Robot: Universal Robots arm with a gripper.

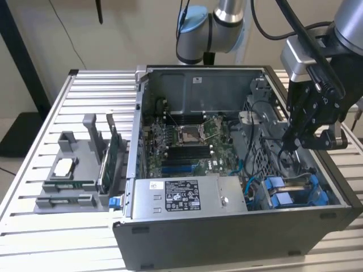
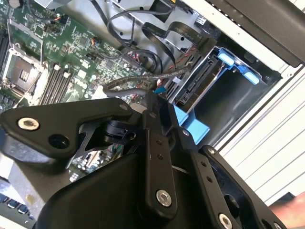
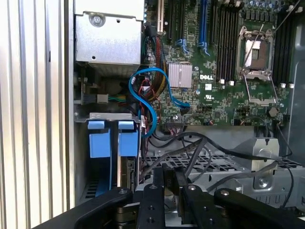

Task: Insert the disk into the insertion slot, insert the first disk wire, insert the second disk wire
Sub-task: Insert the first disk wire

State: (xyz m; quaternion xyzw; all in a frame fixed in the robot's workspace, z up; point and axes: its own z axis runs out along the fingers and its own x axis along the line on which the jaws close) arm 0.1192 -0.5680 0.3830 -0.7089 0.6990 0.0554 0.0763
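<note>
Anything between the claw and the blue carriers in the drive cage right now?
Partly. Black cables loop across right at the claw and run on toward the drive cage, where both blue carriers sit. In the second wrist view one carrier lies close beside the claw, nothing visible between.

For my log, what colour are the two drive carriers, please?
Blue carriers, best in first wrist view.

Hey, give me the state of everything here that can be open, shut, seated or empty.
Computer case: open, side panel off.
CPU socket: open, no processor in it.
Memory slots: empty.
Blue drive carriers: both seated in the drive cage.
Gripper: over the loose black cables.
</note>
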